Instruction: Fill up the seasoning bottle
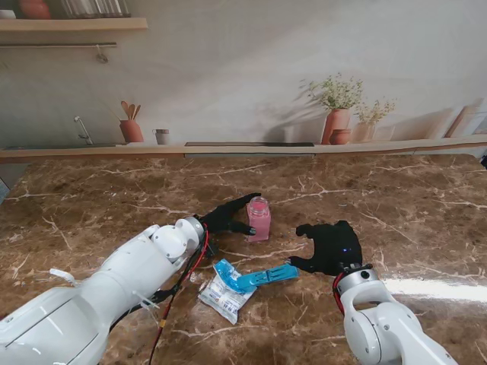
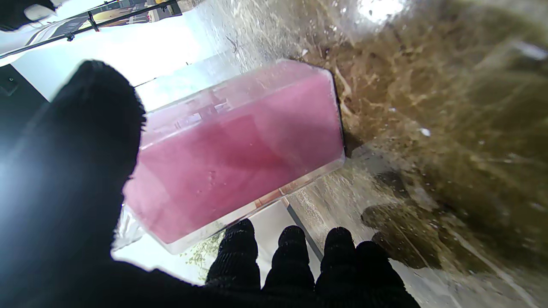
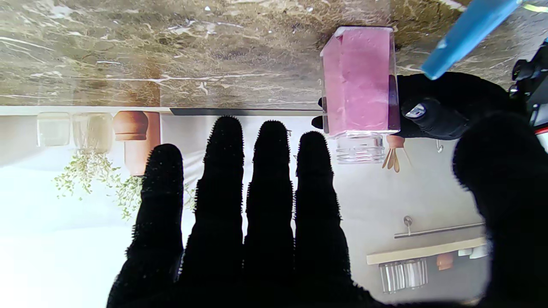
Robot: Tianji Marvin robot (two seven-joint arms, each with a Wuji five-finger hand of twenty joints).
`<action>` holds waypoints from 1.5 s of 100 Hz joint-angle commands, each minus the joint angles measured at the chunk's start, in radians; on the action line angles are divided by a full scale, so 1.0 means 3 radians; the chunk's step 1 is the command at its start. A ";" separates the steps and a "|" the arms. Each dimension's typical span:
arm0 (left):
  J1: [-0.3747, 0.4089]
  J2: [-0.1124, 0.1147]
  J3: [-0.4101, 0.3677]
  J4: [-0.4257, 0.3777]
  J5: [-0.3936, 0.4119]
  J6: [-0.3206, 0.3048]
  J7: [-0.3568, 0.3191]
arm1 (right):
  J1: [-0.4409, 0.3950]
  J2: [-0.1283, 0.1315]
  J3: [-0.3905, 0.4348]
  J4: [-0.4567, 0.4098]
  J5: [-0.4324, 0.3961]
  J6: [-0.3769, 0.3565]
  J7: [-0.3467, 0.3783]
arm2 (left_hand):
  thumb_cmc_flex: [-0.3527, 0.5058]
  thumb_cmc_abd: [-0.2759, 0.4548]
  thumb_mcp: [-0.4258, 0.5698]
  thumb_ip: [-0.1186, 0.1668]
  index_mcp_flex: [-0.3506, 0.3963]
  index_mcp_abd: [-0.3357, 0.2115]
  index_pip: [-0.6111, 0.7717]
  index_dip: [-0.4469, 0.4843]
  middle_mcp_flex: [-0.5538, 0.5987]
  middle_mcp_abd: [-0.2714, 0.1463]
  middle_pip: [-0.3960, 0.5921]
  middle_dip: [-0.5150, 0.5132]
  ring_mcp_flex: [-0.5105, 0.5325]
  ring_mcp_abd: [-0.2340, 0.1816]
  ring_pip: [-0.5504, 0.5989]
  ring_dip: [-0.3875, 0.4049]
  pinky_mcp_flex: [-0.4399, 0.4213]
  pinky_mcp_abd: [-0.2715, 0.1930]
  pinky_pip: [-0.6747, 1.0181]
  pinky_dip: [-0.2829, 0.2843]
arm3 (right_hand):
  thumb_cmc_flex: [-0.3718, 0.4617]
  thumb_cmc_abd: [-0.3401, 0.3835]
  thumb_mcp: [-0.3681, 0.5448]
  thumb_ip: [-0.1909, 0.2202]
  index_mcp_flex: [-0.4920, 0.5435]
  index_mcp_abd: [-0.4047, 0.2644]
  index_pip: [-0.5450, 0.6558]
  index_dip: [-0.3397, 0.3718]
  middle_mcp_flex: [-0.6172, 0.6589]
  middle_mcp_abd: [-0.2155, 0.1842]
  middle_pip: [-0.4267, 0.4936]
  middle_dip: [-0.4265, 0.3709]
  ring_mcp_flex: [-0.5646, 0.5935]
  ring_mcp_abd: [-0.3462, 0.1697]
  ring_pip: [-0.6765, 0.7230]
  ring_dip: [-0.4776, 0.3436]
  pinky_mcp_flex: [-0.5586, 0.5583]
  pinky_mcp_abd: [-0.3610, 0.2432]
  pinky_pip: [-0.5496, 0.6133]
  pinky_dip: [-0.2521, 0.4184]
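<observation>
- A brown marble table spreads out before me, with a painted kitchen wall behind its far edge.
- My left hand reaches toward the middle of the table, fingers spread around the seasoning bottle; whether they press it I cannot tell.
- My right hand hovers right of the bottle, fingers apart, holding nothing.
- The bottle stands upright, full of pink contents, its clear neck uncapped.
- A blue-and-white refill packet lies nearer to me, between my arms.
</observation>
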 commanded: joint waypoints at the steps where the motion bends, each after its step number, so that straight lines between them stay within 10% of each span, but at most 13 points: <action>1: -0.0013 -0.0071 0.0010 0.0062 0.0043 -0.0020 -0.0014 | -0.0028 -0.0004 -0.0004 0.0015 0.0014 0.0025 0.0047 | 0.0000 -0.0131 0.0110 -0.0084 -0.0125 -0.0190 0.0043 0.0179 -0.0097 -0.0010 0.0034 0.0045 -0.0104 0.0115 -0.0027 0.0087 0.0100 0.0459 0.0187 0.0164 | 0.0026 -0.0002 0.0022 0.0115 -0.0014 0.0046 0.0044 -0.0029 0.0005 0.0025 0.0038 0.0004 -0.0087 0.0019 0.0012 -0.0043 -0.0050 0.0035 0.0026 -0.0036; 23: -0.0066 -0.0161 -0.0012 0.0243 0.0117 -0.0109 -0.0028 | -0.0018 -0.0004 -0.0013 0.0025 0.0019 0.0035 0.0051 | 0.0063 -0.0156 0.0168 -0.0083 -0.0084 -0.0339 0.0491 0.0629 -0.0097 -0.0009 0.0059 0.0133 -0.0110 0.0151 -0.0019 0.0167 0.0087 0.0551 0.0165 0.0221 | 0.0043 0.0000 0.0018 0.0116 0.0017 0.0031 0.0062 -0.0023 0.0027 0.0020 0.0052 0.0015 -0.0084 0.0015 0.0022 -0.0038 -0.0056 0.0043 0.0027 -0.0034; 108: -0.0065 -0.0394 -0.0283 0.0605 0.0196 -0.0168 -0.0078 | 0.0010 -0.0009 -0.0038 0.0070 0.0055 0.0097 0.0051 | 0.0460 0.0214 0.0320 0.0017 0.0866 -0.0544 0.1640 0.0753 0.0009 0.0003 0.0300 0.0190 -0.0104 0.0173 0.0044 0.0286 0.0066 0.0602 0.0224 0.0308 | 0.0123 0.0071 -0.0036 0.0122 0.0092 0.0017 0.0114 -0.0010 0.0100 0.0020 0.0087 0.0047 -0.0049 0.0029 0.0062 -0.0022 -0.0051 0.0049 0.0046 -0.0032; 150: 0.0004 -0.0418 -0.0382 0.0538 0.0084 -0.0079 0.0105 | 0.0035 -0.0013 -0.0079 0.0110 0.0104 0.0123 0.0041 | 0.1338 0.0574 -0.0167 -0.0123 0.1592 -0.0722 0.2857 0.1618 0.0251 -0.0255 0.0844 0.0144 0.0058 0.0062 0.0187 0.0341 0.0046 0.0561 0.0314 0.0624 | 0.0157 0.0151 -0.0074 0.0131 0.0108 0.0021 0.0123 -0.0013 0.0126 0.0029 0.0097 0.0055 -0.0028 0.0037 0.0082 -0.0016 -0.0042 0.0051 0.0057 -0.0037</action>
